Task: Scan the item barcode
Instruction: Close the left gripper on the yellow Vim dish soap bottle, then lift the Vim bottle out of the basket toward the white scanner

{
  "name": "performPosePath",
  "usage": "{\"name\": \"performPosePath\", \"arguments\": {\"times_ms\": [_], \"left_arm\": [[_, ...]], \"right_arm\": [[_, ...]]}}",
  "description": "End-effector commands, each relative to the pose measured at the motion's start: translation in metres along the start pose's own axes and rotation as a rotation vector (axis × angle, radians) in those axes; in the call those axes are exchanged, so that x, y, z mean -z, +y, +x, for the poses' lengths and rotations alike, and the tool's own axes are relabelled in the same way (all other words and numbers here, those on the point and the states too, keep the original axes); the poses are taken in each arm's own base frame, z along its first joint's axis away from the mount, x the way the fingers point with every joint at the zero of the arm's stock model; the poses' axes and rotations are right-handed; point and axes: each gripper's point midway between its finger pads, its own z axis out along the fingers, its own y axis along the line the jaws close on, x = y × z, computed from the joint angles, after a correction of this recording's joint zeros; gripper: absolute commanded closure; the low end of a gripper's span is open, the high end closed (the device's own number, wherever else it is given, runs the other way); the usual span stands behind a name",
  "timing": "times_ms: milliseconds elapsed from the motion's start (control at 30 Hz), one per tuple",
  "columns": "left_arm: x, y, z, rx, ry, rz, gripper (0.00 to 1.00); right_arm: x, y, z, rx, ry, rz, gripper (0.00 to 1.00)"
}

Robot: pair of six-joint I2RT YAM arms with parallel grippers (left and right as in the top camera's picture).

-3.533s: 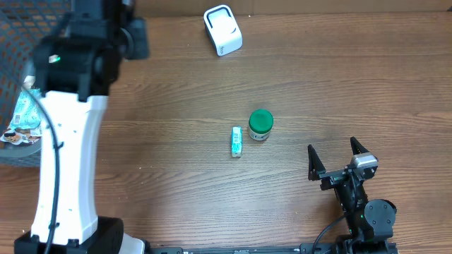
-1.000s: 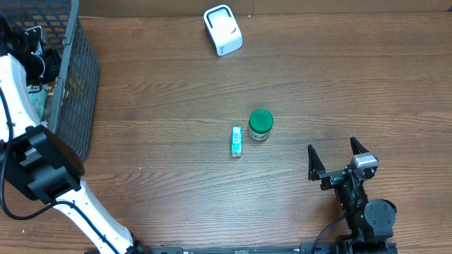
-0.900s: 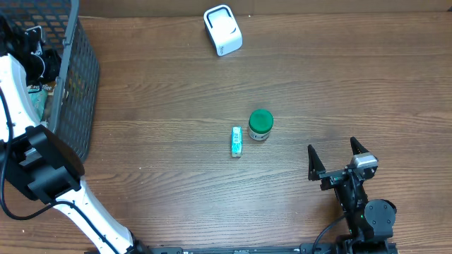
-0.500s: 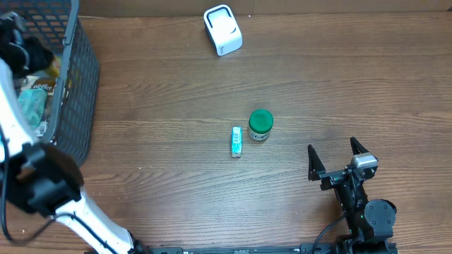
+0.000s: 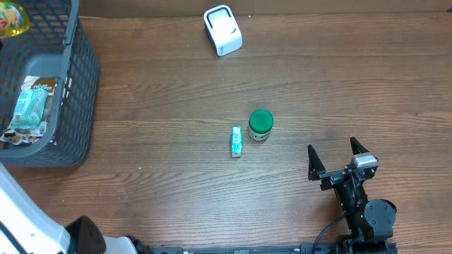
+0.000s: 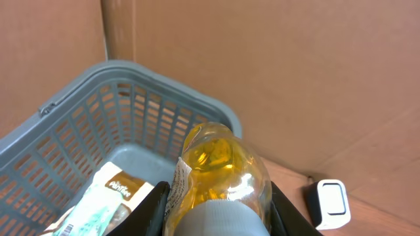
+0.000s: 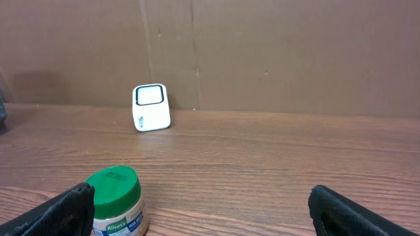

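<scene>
My left gripper (image 6: 220, 219) is shut on a clear bottle of yellow liquid (image 6: 223, 167), held above the grey basket (image 6: 79, 124). From overhead the bottle (image 5: 10, 17) shows, at the top left corner. The white barcode scanner (image 5: 222, 29) stands at the table's far edge; it also appears in the left wrist view as the scanner (image 6: 331, 200) at lower right. No barcode is visible on the bottle. My right gripper (image 5: 337, 156) rests open and empty near the front right; the right wrist view of that gripper (image 7: 210, 219) faces the scanner (image 7: 151, 107).
The basket (image 5: 78, 85) at the left holds snack packets (image 5: 32, 106). A green-lidded jar (image 5: 260, 125) and a small white-green box (image 5: 236, 141) lie mid-table. The jar (image 7: 117, 200) sits ahead and to the left of my right gripper. A cardboard wall stands behind the table.
The left gripper has lifted out of the basket with the bottle and swung out of the overhead view; the bottle shows at the corner, and part of the arm at the lower left. The right arm has not moved.
</scene>
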Motion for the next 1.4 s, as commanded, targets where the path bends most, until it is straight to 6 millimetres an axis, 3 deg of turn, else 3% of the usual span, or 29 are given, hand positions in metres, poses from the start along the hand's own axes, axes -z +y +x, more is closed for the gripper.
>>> {"name": "performPosePath", "arguments": {"times_ms": [0, 200, 400, 833, 1167, 1367], "left_arm": [[0.038, -0.028, -0.01, 0.01, -0.061, 0.082, 0.84], [0.061, -0.053, 0.009, 0.022, 0.0, 0.2, 0.84], [0.062, -0.078, 0.026, 0.026, 0.072, 0.28, 0.85], [0.07, -0.152, 0.1, -0.129, 0.33, 0.476, 0.85], [0.05, -0.186, 0.167, -0.257, 0.556, 0.477, 0.86], [0.03, -0.21, 0.219, -0.343, 0.702, 0.479, 0.86]], "right_arm": [[0.0, -0.002, 0.002, 0.004, -0.002, 0.012, 0.0], [0.0, -0.002, 0.002, 0.005, -0.002, 0.012, 0.0], [0.0, -0.002, 0.002, 0.005, -0.002, 0.012, 0.0], [0.0, -0.002, 0.002, 0.005, -0.002, 0.012, 0.0], [0.0, -0.002, 0.002, 0.005, -0.002, 0.012, 0.0], [0.0, -0.002, 0.002, 0.004, -0.002, 0.012, 0.0]]}}
